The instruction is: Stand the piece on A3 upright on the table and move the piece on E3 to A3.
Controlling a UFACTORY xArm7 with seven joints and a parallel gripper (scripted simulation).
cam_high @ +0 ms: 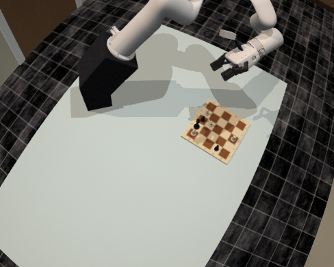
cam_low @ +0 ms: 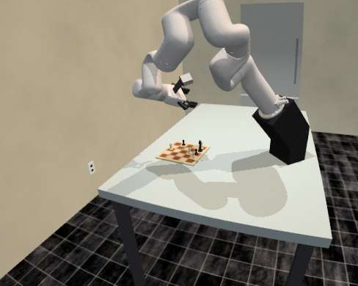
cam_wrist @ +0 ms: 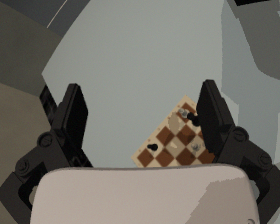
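Observation:
A small brown-and-cream chessboard (cam_high: 241, 124) (cam_low: 168, 156) (cam_wrist: 169, 156) lies on the right part of the pale table (cam_high: 109, 170) (cam_low: 227, 208). Several small black and white pieces stand on it, among them a black one (cam_high: 215, 148) near the front edge and a white one (cam_high: 233, 139) to its right. A black pair (cam_high: 198, 122) stands at the board's left side. The edge letters are too small to read, so I cannot tell which pieces are on A3 and E3. My gripper (cam_high: 221, 70) (cam_low: 188, 104) (cam_wrist: 141, 95) is open and empty. It hangs high above the table, behind the board.
The arm's black base block (cam_high: 102, 74) (cam_low: 287, 135) stands at the back left of the table. The table's right edge runs close to the right of the board. A beige wall stands beyond that edge in the exterior view.

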